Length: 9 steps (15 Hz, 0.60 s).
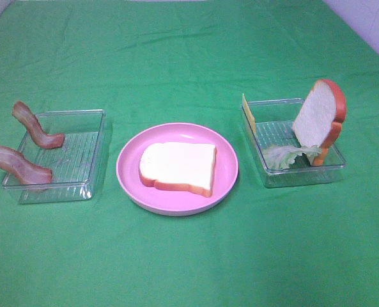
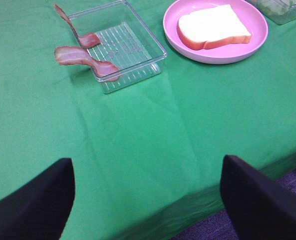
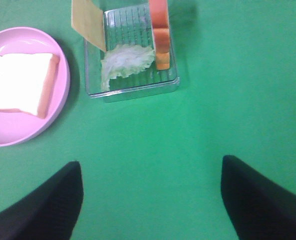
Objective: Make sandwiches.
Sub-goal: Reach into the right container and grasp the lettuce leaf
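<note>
From the high camera I see the pink plate (image 1: 227, 171) at the centre of the frame, on the green cloth (image 1: 189, 57). The flat bread slice (image 1: 176, 167) lies on it, white face up, with its orange-brown crust showing along the lower edge. Nothing is stacked on it.

At the left of the frame sits the left tray (image 1: 80, 153), clear plastic. The far bacon strip (image 1: 34, 128) has one end on the tray floor and rises over the tray's left wall toward the upper left. The near bacon strip (image 1: 20, 165) rests one end in the tray's lower left corner and runs out over the wall to the left edge of the frame.

At the right sits the right tray (image 1: 275, 131). The cheese square (image 1: 248, 112) stands on edge at its upper left corner. The lettuce leaf (image 1: 288, 155) lies on the tray floor, toward the lower side. The upright bread slice (image 1: 318, 118) stands at the tray's right side, tilted, its foot just beside the leaf; I cannot tell whether they touch.

On my wrist feeds, the left gripper (image 2: 147, 162) hangs over bare cloth close to the table's edge, its black fingers (image 2: 33, 205) spread wide with nothing between them. The right gripper (image 3: 151, 161) hangs over bare cloth near the right tray, also spread wide and holding nothing.
</note>
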Available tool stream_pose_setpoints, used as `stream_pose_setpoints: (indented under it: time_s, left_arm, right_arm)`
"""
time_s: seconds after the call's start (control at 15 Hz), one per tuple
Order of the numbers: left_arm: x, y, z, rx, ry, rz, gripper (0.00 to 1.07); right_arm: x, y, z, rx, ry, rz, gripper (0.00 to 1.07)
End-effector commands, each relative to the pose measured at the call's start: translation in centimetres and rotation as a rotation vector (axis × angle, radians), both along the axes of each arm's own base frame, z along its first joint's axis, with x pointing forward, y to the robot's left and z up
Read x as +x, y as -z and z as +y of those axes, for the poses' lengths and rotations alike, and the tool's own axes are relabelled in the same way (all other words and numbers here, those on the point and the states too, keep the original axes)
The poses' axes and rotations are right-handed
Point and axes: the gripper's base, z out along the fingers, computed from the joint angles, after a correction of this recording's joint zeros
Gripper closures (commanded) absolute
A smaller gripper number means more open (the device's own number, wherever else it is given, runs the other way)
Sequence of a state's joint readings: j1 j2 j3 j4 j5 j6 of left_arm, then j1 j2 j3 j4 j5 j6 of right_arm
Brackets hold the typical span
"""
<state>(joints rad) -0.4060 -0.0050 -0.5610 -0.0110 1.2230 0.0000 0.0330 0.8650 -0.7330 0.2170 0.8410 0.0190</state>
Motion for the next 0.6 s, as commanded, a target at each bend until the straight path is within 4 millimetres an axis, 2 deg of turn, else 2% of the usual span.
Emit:
stream_pose_setpoints:
  time_s: [0.07, 0.2, 0.6]
  left_arm:
    - [-0.4, 0.4, 0.1, -0.002, -0.001, 0.016, 0.30]
    - [-0.3, 0.2, 0.1, -0.012, -0.001, -0.008, 0.30]
    - [0.1, -0.4, 0.0, -0.039, -0.004, -0.076, 0.30]
  right_arm:
    - [3.9, 0.2, 1.0, 0.122, 0.008, 0.100, 0.35]
    - [7.4, 1.2, 1.8, 0.207, 0.001, 0.185, 0.35]
    - [15.0, 4.4, 3.1, 0.324, -0.028, 0.368, 0.36]
